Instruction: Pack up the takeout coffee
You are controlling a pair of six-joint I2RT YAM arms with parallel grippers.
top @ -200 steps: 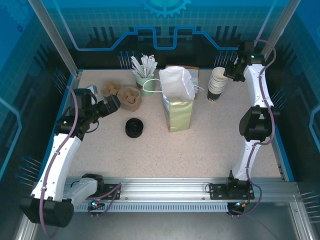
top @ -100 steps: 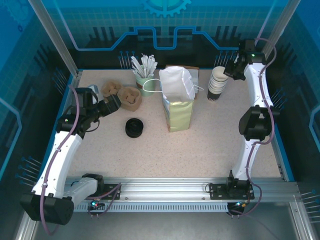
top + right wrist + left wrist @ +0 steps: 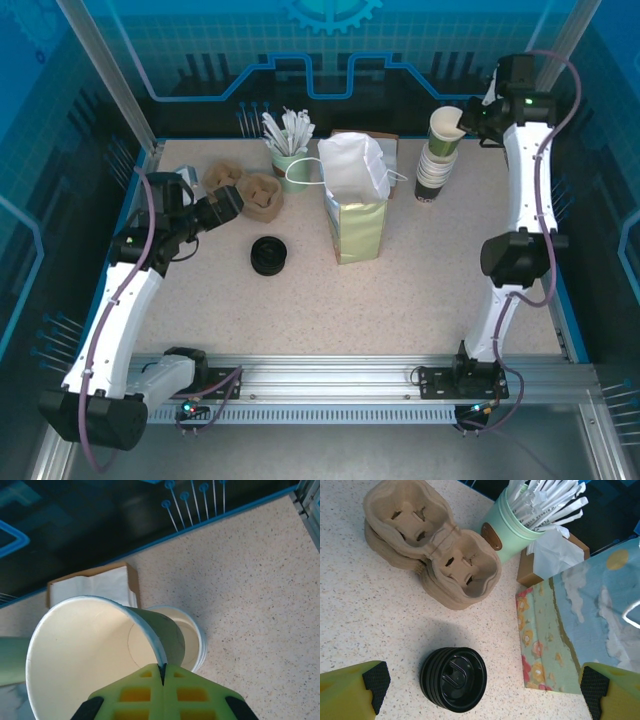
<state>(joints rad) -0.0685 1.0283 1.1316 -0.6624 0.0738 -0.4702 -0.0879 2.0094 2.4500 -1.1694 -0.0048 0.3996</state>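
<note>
Right end effector (image 3: 162, 669) is clamped on the rim of one olive cup (image 3: 85, 650), one finger inside and one outside. It holds the cup just above the stack (image 3: 192, 635) at the far right of the worktop (image 3: 420, 270), tilted, probably to separate a single cup. No lid on it, so not ready to pack. Left end effector (image 3: 226, 205) is wide open and empty, hovering over the black lids (image 3: 452, 678), probably staged for a lid pick. The bag (image 3: 355, 215) stands open mid-worktop.
</note>
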